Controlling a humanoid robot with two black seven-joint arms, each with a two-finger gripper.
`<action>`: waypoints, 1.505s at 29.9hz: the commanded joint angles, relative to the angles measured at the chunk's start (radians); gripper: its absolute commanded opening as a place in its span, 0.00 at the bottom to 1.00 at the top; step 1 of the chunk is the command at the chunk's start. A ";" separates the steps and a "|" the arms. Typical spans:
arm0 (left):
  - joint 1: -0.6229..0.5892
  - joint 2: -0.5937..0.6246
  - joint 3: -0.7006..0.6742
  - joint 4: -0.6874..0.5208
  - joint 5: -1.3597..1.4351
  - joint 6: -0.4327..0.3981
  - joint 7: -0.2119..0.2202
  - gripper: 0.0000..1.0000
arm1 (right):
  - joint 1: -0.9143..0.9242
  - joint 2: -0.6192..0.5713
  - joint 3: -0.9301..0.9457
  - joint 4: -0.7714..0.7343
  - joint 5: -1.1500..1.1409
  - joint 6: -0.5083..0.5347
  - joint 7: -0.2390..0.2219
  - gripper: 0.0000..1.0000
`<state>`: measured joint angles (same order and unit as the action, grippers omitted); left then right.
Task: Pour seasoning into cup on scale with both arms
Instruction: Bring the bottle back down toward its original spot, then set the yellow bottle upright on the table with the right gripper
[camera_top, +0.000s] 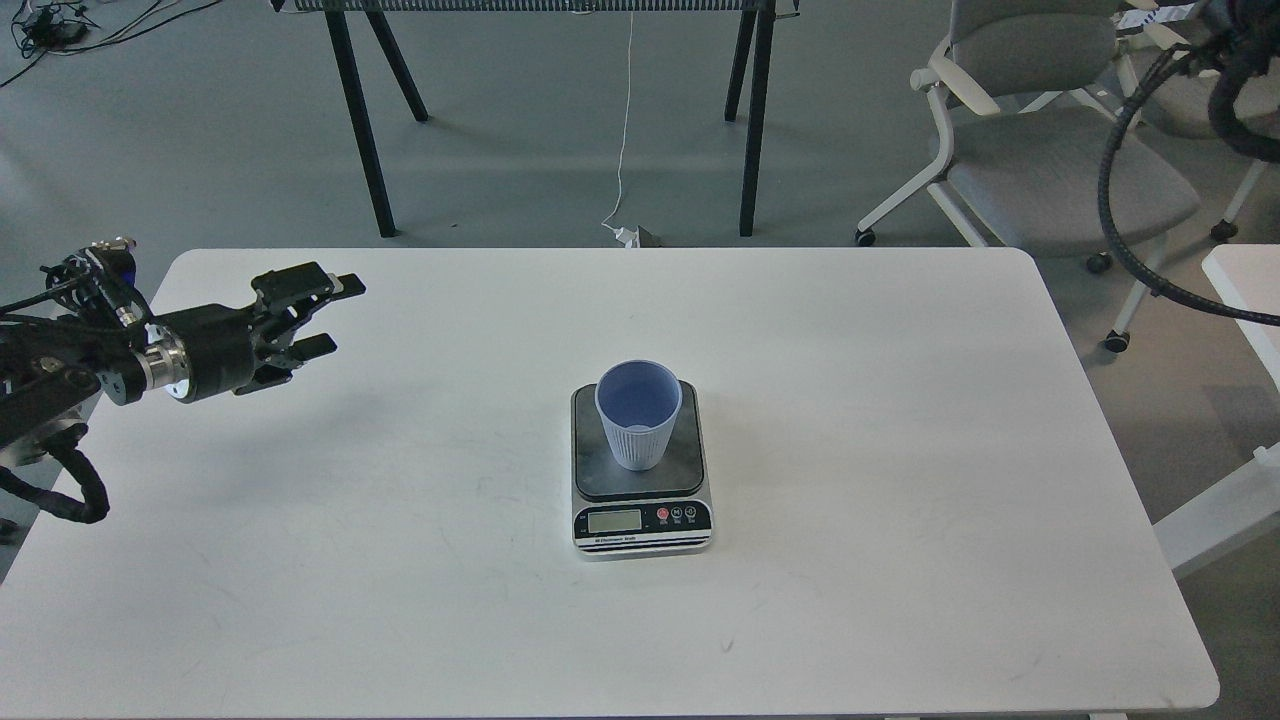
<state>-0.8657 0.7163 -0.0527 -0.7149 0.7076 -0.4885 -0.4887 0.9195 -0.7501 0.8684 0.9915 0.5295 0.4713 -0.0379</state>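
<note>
The light-blue ribbed cup stands upright on the dark plate of the small scale at the middle of the white table. My left gripper is open and empty, hovering above the table's left part, well left of the cup. The yellow seasoning bottle is out of view. My right gripper is out of view; only a black cable of the right arm shows at the upper right edge.
Grey office chairs stand beyond the table's far right corner. Black legs of a stand and a white cord are on the floor behind the table. Another white surface edges in at right.
</note>
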 joint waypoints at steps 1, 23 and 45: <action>0.002 -0.003 0.002 0.000 0.001 0.000 0.000 0.99 | -0.282 -0.025 0.162 0.087 0.248 0.017 0.004 0.02; 0.031 -0.008 0.002 -0.001 0.001 0.000 0.000 0.99 | -0.800 0.417 0.233 0.073 0.261 0.017 0.007 0.03; 0.067 -0.008 -0.001 -0.001 0.000 0.000 0.000 0.99 | -0.792 0.514 0.147 -0.053 0.207 0.017 0.009 0.05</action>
<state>-0.7994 0.7087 -0.0537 -0.7164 0.7071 -0.4887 -0.4887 0.1289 -0.2392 1.0202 0.9464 0.7388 0.4888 -0.0301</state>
